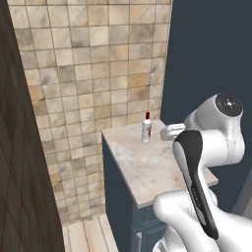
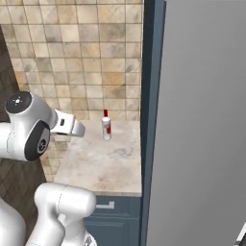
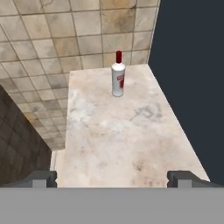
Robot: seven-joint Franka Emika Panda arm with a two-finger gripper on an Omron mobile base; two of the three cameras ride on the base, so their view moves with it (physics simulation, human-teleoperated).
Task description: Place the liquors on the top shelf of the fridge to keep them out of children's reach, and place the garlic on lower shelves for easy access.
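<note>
- One white bottle [image 3: 118,76] with red cap, upright near the far edge of the marble top [image 3: 127,144], upper centre of the hand view; left of centre in the right base view [image 2: 106,127].
- Gripper [image 3: 113,178] spread wide, empty, fingertips [image 3: 183,178] at the bottom corners, well short of the bottle.
- Grey fridge [image 2: 202,125] across the right side, right base view.

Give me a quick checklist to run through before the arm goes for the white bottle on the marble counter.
1. White bottle upright near the counter's back edge: ok.
2. Marble counter free of obstacles between end effector and bottle: ok.
3. End effector open wide: ok.
4. End effector lined up with the bottle: ok, roughly centred in the hand view.
5. Fridge door open for placing: not ok, it looks shut.
6. Second bottle and garlic located: cannot tell.
</note>
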